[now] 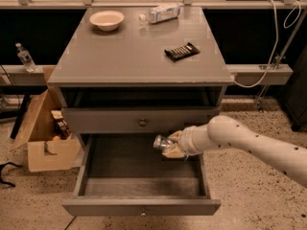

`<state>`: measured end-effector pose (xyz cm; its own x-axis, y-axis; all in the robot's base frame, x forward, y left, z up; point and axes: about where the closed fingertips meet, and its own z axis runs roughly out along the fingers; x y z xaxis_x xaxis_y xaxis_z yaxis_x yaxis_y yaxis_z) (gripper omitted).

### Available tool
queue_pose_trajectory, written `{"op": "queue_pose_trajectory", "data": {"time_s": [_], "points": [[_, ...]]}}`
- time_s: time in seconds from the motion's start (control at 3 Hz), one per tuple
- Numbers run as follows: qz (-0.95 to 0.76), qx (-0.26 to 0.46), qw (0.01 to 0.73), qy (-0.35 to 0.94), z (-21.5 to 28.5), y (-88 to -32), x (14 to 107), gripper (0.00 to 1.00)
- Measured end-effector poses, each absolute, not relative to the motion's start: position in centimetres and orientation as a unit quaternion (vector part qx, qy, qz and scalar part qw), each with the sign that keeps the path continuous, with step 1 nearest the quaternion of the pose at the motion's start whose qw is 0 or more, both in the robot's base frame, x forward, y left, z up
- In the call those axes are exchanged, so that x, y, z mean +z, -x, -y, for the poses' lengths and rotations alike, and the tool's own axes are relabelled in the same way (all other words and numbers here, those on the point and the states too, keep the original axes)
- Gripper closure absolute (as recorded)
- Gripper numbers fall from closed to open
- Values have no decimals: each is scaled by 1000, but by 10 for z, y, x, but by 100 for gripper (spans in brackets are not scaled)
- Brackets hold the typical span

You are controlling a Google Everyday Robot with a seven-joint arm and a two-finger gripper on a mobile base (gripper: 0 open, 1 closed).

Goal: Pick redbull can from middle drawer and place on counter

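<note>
Over the back of the open middle drawer, the gripper has its fingers closed tight on the redbull can, which lies tilted on its side in the grip, well below the counter

- The redbull can, shiny silver, was tilted sideways in the gripper, whose jaws were clamped on it, over the drawer's rear right.
- The middle drawer stood pulled open, with a dark grey floor.
- The worktop, flat and grey, was well above the can.
</note>
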<state>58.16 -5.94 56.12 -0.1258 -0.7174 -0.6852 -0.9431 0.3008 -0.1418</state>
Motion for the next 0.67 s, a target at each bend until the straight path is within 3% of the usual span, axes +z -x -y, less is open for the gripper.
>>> {"op": "queue_pose_trajectory", "data": {"time_s": [0.67], "points": [[-728,181,315,582,61,-568,556,100]]}}
